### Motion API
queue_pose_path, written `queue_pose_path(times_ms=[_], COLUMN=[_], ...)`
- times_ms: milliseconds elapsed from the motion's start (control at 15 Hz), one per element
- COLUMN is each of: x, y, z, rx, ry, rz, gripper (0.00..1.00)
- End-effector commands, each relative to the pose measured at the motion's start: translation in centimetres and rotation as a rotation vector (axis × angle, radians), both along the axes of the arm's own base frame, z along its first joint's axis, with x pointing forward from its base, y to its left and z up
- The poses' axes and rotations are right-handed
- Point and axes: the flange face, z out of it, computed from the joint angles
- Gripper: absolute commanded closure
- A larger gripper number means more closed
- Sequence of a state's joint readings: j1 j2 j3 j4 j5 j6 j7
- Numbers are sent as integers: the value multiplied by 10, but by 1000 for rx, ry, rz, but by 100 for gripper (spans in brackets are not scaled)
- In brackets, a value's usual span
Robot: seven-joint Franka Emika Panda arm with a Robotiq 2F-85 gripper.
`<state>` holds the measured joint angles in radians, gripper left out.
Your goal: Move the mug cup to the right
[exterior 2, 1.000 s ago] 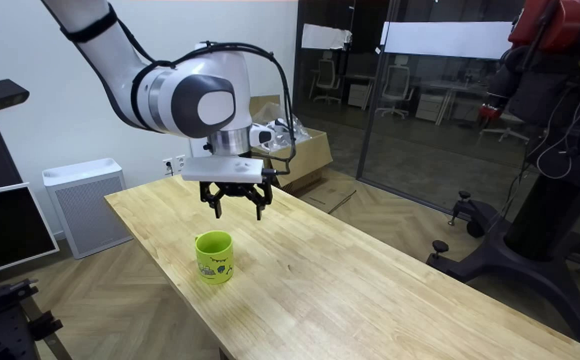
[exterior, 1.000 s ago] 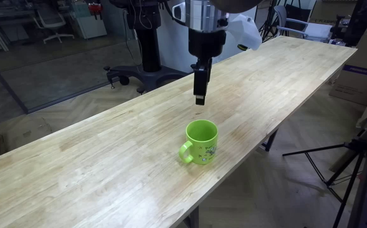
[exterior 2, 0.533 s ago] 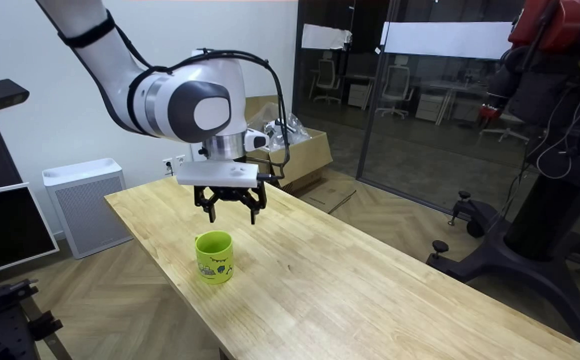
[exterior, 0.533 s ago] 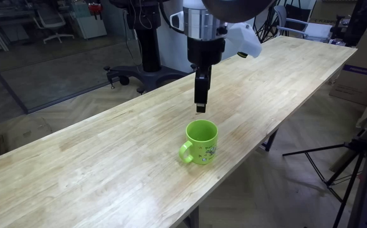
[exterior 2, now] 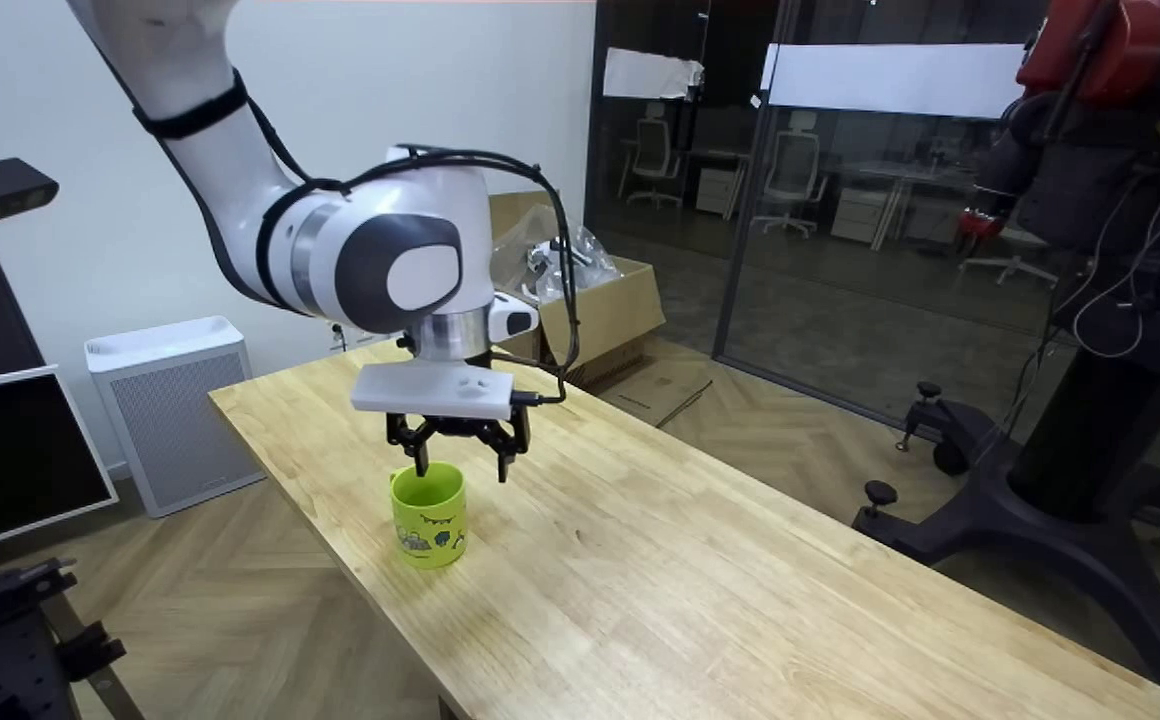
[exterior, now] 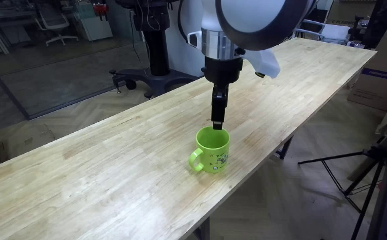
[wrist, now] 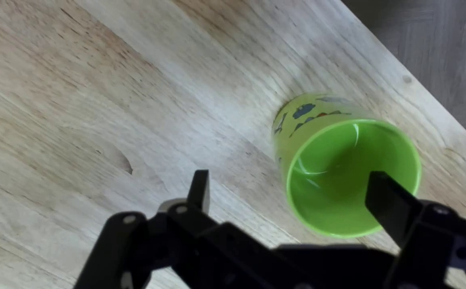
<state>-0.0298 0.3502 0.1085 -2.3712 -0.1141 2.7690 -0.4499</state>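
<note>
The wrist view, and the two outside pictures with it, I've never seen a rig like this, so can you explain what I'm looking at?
The machine is a mostly white robot arm with a black two-fingered gripper at its end. Two pictures come from cameras standing outside it; the wrist view comes from a camera on its wrist, so it looks down past the fingers. On the wooden table stands a lime-green mug, upright, with a loop handle. Nothing is held: the fingers are apart. In the wrist view one finger shows against the mug's opening, the other against the table.
</note>
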Motion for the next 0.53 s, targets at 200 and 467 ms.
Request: queue_pose_path(times_ms=[200,467], x=[6,10], y=[-7,-9], z=[-27,-38], rx=[15,16], ry=[-6,9], rz=[-12,-4], gripper=[0,26])
